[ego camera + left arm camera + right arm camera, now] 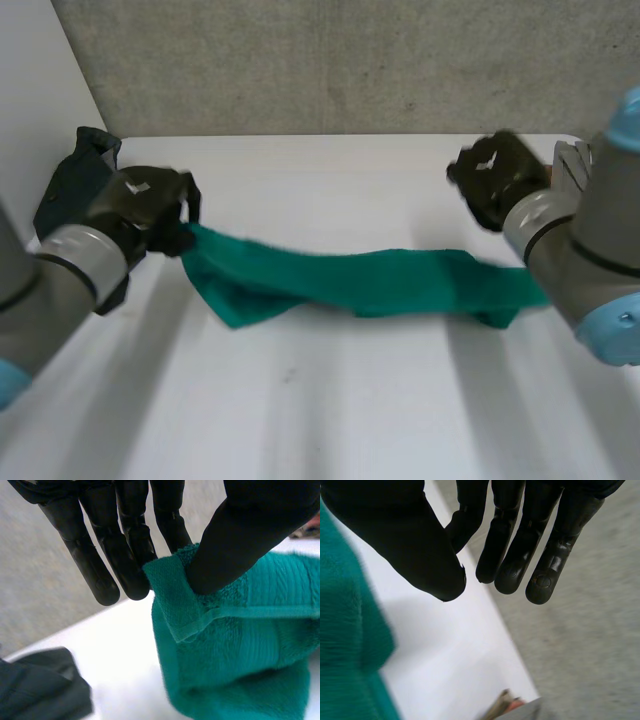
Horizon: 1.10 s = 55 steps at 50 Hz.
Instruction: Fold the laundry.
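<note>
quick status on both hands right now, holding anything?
Left hand: shut on a corner of the green terry towel, pinched between thumb and fingers.
Right hand: nearly shut, holding nothing.

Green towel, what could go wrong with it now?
The left robot hand pinches just one corner, so the green towel might slip out. The right robot hand is nearly shut and holds nothing, so lifting now could bunch the towel. The dark cloth beside the left robot hand could get snagged.

No readable text, label, brand, number or sign on the green towel (380,282), table (320,410) or wall (350,60).
</note>
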Available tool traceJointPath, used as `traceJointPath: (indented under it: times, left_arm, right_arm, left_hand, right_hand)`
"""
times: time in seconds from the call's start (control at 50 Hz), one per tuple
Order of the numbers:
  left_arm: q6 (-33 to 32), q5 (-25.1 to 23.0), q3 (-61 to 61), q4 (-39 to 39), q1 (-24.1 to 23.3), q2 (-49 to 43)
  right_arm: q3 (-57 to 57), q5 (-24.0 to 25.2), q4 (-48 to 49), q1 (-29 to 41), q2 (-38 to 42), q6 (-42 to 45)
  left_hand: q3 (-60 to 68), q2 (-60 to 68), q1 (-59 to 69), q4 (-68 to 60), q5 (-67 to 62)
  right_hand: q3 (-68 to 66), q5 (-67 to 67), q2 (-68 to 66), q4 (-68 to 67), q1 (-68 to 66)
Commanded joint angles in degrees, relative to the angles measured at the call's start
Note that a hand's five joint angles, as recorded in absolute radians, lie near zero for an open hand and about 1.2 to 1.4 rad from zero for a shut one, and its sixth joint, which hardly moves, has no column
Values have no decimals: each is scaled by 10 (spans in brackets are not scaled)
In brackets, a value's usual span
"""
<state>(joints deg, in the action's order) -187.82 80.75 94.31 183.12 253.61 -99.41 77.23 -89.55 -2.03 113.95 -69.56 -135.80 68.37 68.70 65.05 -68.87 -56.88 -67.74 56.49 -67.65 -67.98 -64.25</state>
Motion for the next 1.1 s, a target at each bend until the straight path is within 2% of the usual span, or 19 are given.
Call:
traceJointPath:
  times: [0.02,0.1,0.12,0.18,0.2,0.26,0.34,0.4,0.44,0.5,0.58,0.66,0.76,0.9,0.94,0.96,1.0,1.06,1.1]
  left_arm:
    - [-14,11,-114,101,-40,-153]
    - [-48,32,-243,158,-46,-185]
    - [-54,37,-270,172,-48,-189]
    - [-66,52,-348,218,-52,-198]
    - [-66,53,-359,226,-54,-199]
    - [-68,52,-364,235,-64,-200]
    - [-66,52,-297,236,-66,-189]
    - [-70,51,-229,240,-62,-173]
    - [-69,53,-195,240,-59,-171]
    - [-69,52,-159,239,-50,-169]
    - [-68,51,-129,235,-36,-163]
    - [-65,51,-113,235,-31,-144]
    - [-63,51,-100,234,-25,-130]
    - [-62,49,-83,233,-22,-110]
    - [-62,49,-78,233,-22,-100]
    - [-62,49,-76,234,-22,-96]
    - [-62,49,-71,234,-22,-90]
    - [-65,49,-66,233,-22,-83]
    - [-68,49,-61,229,-21,-68]
  right_arm:
    - [-79,-18,10,2,95,33]
    - [-189,-57,97,5,137,32]
    - [-217,-66,146,5,143,30]
    - [-230,-72,207,5,139,30]
    - [-224,-70,228,7,134,30]
    - [-197,-70,223,8,117,30]
    - [-96,-62,188,1,78,10]
    - [-18,-31,156,-22,54,-43]
    - [27,8,109,-60,43,-83]
    - [56,69,23,-97,36,-135]
    - [57,113,-53,-119,41,-199]
    - [60,123,-38,-138,55,-239]
    - [59,125,-8,-138,104,-240]
    - [32,119,40,-138,167,-225]
    - [19,116,52,-138,188,-223]
    - [15,116,53,-138,193,-222]
    - [10,118,57,-139,194,-224]
    - [13,115,60,-139,182,-221]
    - [22,112,63,-140,146,-214]
  left_hand:
    - [116,113,150,-111,-131]
    - [116,113,150,-111,-131]
    - [116,113,150,-111,-131]
    - [116,113,150,-111,-131]
    - [116,113,150,-111,-131]
    - [116,113,150,-111,-131]
    - [116,113,150,-111,-131]
    - [116,113,150,-111,-131]
    - [116,113,150,-111,-131]
    - [116,113,150,-111,-131]
    - [116,113,150,-111,-131]
    - [116,113,150,-111,-131]
    - [116,113,150,-111,-131]
    - [116,113,150,-111,-131]
    - [116,113,150,-111,-131]
    - [116,113,150,-111,-131]
    - [116,113,150,-111,-131]
    - [116,113,150,-111,-131]
    - [116,113,150,-111,-131]
  right_hand:
    - [-123,135,-124,-120,-157]
    - [-123,135,-124,-120,-157]
    - [-123,135,-124,-120,-157]
    - [-123,135,-124,-120,-157]
    - [-43,56,-44,-41,-78]
    - [308,-296,307,311,273]
    - [358,-345,357,360,323]
    - [494,-481,493,496,459]
    - [509,-497,508,512,474]
    - [508,-495,507,510,473]
    - [508,-495,507,510,473]
    - [497,-485,497,500,463]
    - [489,-477,488,491,454]
    - [366,-354,365,369,331]
    - [261,-248,260,263,226]
    - [165,-153,164,168,131]
    - [-121,133,-122,-119,-156]
    - [-123,135,-124,-120,-157]
    - [-123,135,-124,-120,-157]
